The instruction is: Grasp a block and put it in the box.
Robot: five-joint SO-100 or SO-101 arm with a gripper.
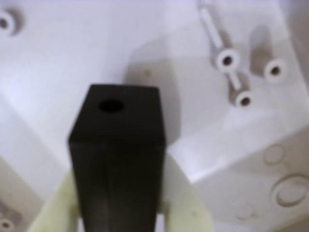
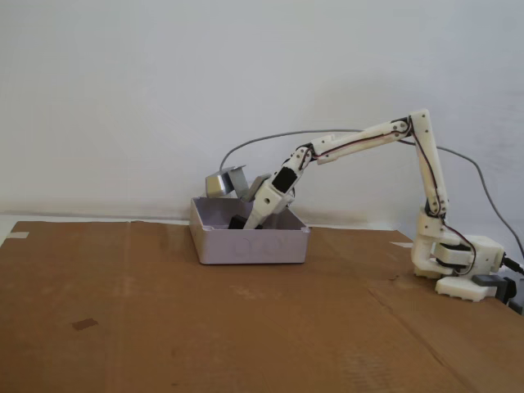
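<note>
Inside the box [image 2: 246,246], the end effector [image 1: 120,212] sits clamped on the unlabelled block [image 1: 116,145].

The tool [image 1: 118,212] grips the black block [image 1: 116,159] between cream fingers [image 1: 186,203] above the box [image 1: 87,48] floor.

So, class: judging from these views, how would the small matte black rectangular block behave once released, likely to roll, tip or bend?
The matte black rectangular block has flat faces and square edges, so it probably won't roll. It looks rigid between the cream fingers. Held tilted inside the pale lavender-grey plastic box, it may topple onto a side.
</note>
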